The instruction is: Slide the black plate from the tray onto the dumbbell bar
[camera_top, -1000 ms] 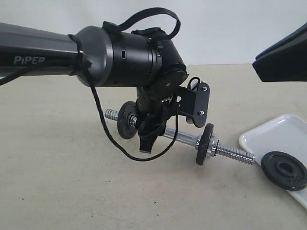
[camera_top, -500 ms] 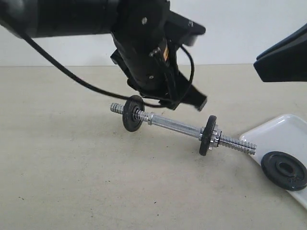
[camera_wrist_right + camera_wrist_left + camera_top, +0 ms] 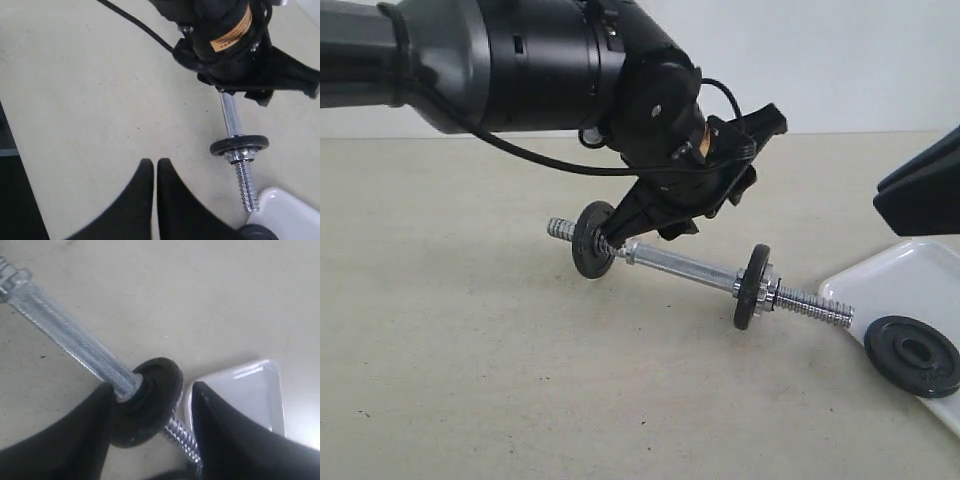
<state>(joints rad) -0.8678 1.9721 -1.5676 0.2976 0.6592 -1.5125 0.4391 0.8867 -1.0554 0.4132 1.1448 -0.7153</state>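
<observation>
The black plate [image 3: 912, 355] lies flat on the near corner of the white tray [image 3: 880, 280], untouched. The dumbbell bar [image 3: 685, 268] rests on the table with one black disc [image 3: 592, 240] near its left end and another [image 3: 752, 287] near the tray. My left gripper [image 3: 645, 225] hovers over the bar near the right disc. In the left wrist view it [image 3: 152, 386] is open, with the bar [image 3: 65, 335] and a disc [image 3: 150, 405] showing between its fingers. My right gripper [image 3: 156, 162] is shut on nothing, above bare table short of the tray [image 3: 285, 210].
The bar's threaded end [image 3: 815, 308] points at the tray's rim. The bulky left arm [image 3: 520, 60] and its cable hang over the table's middle. A part of the right arm [image 3: 920, 195] juts in at the right edge.
The left gripper rose off the bar's middle, turned, and now sits higher over the right part. The bar shifted slightly. The right arm came down in view.
</observation>
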